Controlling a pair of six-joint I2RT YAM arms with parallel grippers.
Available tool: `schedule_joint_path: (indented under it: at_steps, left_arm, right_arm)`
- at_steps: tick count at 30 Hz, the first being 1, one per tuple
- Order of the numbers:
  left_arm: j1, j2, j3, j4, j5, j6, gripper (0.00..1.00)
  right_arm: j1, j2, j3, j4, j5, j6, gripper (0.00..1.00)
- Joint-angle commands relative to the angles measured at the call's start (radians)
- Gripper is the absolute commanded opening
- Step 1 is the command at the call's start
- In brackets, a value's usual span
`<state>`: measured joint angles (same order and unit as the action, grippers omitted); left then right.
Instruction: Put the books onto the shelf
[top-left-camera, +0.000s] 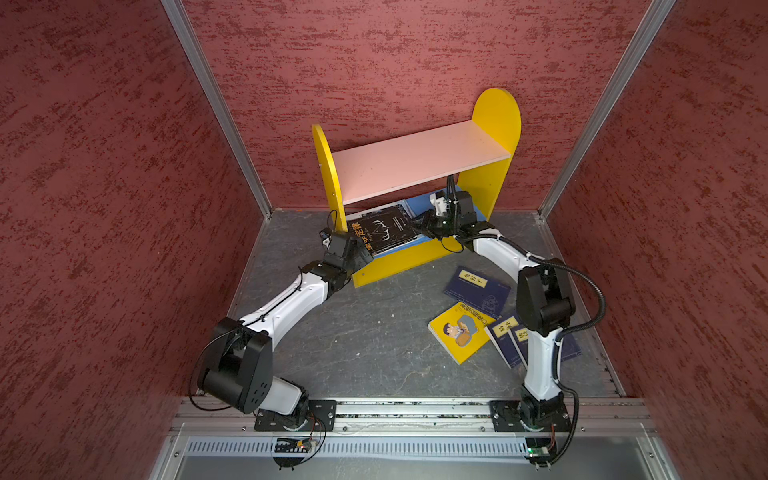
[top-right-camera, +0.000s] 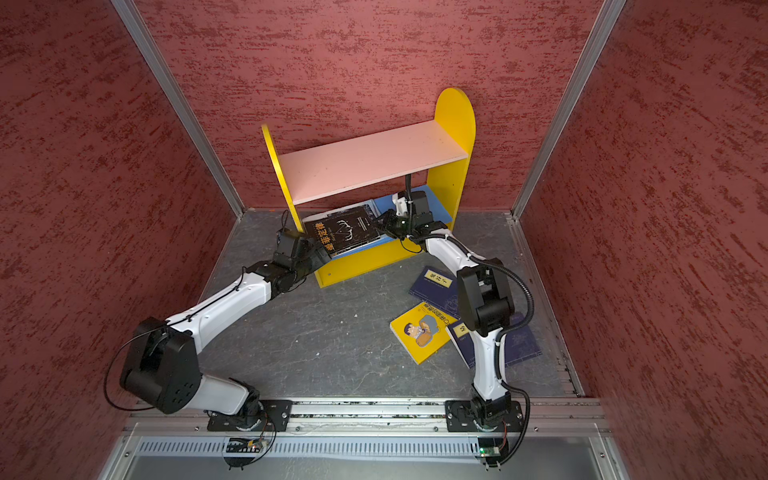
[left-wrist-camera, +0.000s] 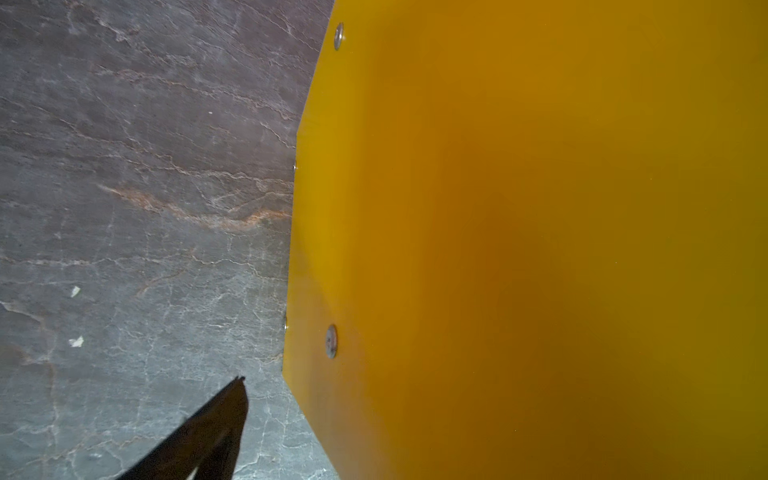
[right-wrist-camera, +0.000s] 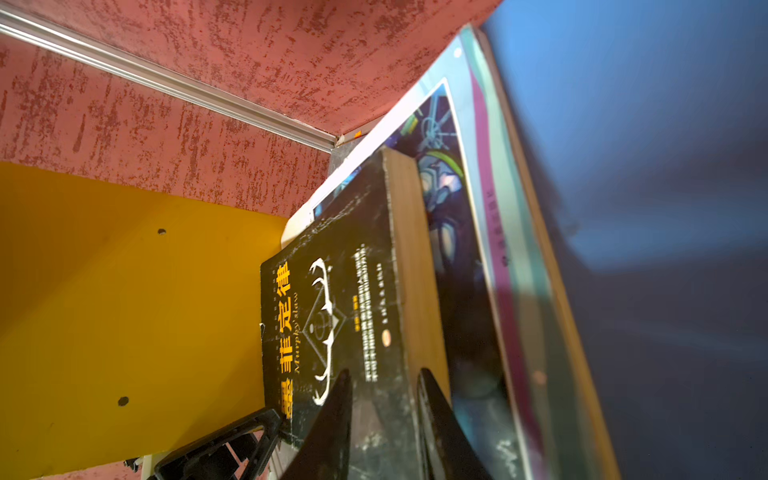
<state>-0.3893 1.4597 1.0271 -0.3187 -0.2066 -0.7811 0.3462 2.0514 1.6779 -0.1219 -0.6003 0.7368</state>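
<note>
Item: black book (top-left-camera: 384, 232) on shelf (top-left-camera: 415, 164), lower blue board (top-left-camera: 417, 202), atop white book (right-wrist-camera: 446, 216).
Grippers: right gripper (right-wrist-camera: 385, 372) narrowly parted, empty, at black book's edge; left gripper (top-left-camera: 363, 255) spread wide, empty, beside shelf's left front corner; yellow book (top-left-camera: 459, 330) and navy books (top-left-camera: 478, 286) lie on table (top-left-camera: 353, 332).

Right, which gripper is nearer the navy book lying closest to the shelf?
Right. The right gripper is in the shelf's lower tier, behind the navy book; the left gripper sits at the shelf's left front corner.
</note>
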Motion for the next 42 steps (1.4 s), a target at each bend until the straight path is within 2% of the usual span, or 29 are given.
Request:
schedule_joint_path:
  at_steps: [1,2,5,7,12,16,22,26,38,42]
  left_arm:
    - [0.000,-0.018,0.005,0.011,0.031,0.017,0.99]
    - [0.000,-0.027,0.007,0.019,0.036,0.024,0.99]
    - [0.001,-0.061,-0.001,0.055,0.058,0.059,0.99]
    - [0.007,-0.088,-0.008,0.089,0.085,0.085,0.99]
    - [0.018,-0.172,-0.016,0.153,0.140,0.151,0.99]
    - [0.028,-0.212,-0.003,0.140,0.175,0.186,0.99]
    - [0.042,-0.240,-0.018,0.091,0.160,0.170,0.99]
    - [0.050,-0.253,-0.041,0.094,0.160,0.148,0.99]
    - [0.052,-0.251,-0.048,0.089,0.147,0.118,0.99]
    - [0.051,-0.257,-0.060,0.094,0.143,0.105,0.99]
  right_arm:
    - [0.007,-0.089,-0.013,-0.015,0.126,-0.081,0.34]
    - [0.005,-0.098,-0.012,-0.024,0.158,-0.092,0.39]
    - [-0.003,-0.094,0.024,-0.075,0.220,-0.120,0.41]
    - [-0.003,-0.085,0.050,-0.120,0.270,-0.143,0.46]
    - [-0.003,-0.059,0.106,-0.229,0.368,-0.222,0.50]
    - [-0.003,-0.031,0.136,-0.286,0.419,-0.265,0.52]
    - [0.002,-0.011,0.122,-0.268,0.359,-0.273,0.52]
    - [0.007,-0.003,0.116,-0.234,0.270,-0.285,0.52]
    - [0.033,0.031,0.141,-0.268,0.174,-0.294,0.35]
    - [0.040,0.027,0.128,-0.263,0.171,-0.290,0.34]
